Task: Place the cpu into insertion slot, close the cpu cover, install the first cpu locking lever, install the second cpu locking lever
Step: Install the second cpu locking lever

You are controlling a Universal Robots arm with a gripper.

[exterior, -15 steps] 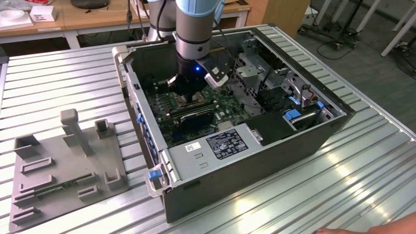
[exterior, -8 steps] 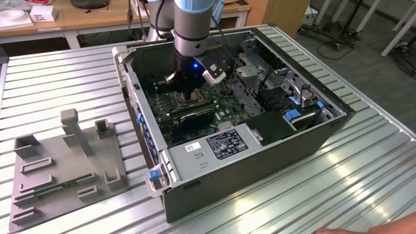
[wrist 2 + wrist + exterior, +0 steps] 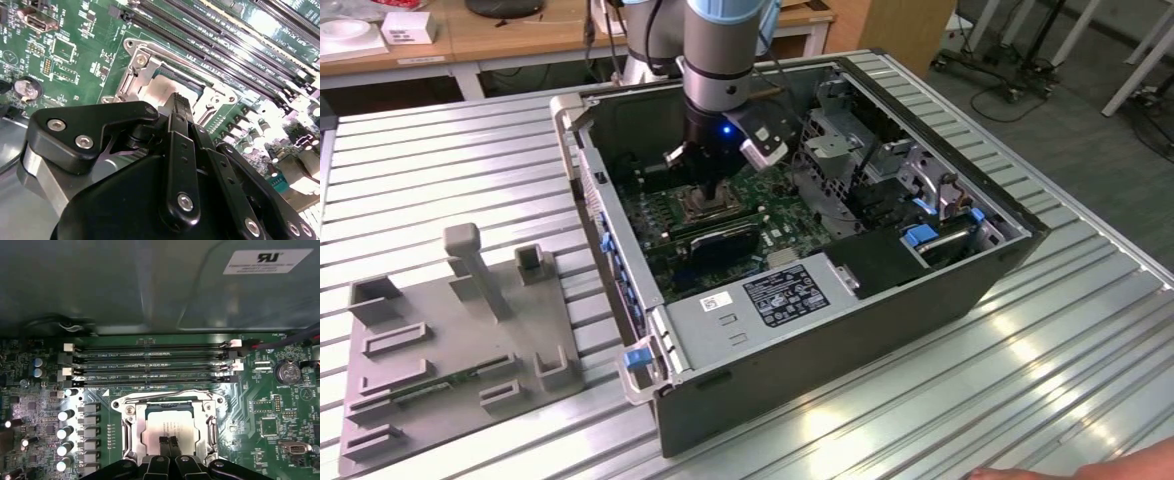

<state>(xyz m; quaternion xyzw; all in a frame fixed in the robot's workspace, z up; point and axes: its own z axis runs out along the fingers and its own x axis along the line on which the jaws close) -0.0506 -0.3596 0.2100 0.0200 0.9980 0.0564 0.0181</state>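
Observation:
The cpu (image 3: 170,424), with its silvery-beige top, lies flat in the insertion slot (image 3: 698,211) on the green motherboard inside the open computer case. The cpu cover (image 3: 167,401), a silvery frame, lies down around it, and the chip shows through its cut-out. My gripper (image 3: 169,444) hangs right over the near edge of the chip, its two black fingers pressed together with nothing between them. In the second wrist view the gripper (image 3: 180,98) points down at the cpu (image 3: 150,92) inside the cover (image 3: 165,52). I cannot tell how the locking levers stand.
Long black memory slots (image 3: 150,367) run just beyond the socket, and the case wall (image 3: 150,285) rises behind them. Capacitors (image 3: 65,432) stand beside the socket. A grey fixture tray (image 3: 454,330) sits at the exterior view's left. A hand (image 3: 1107,470) shows at the table's lower edge.

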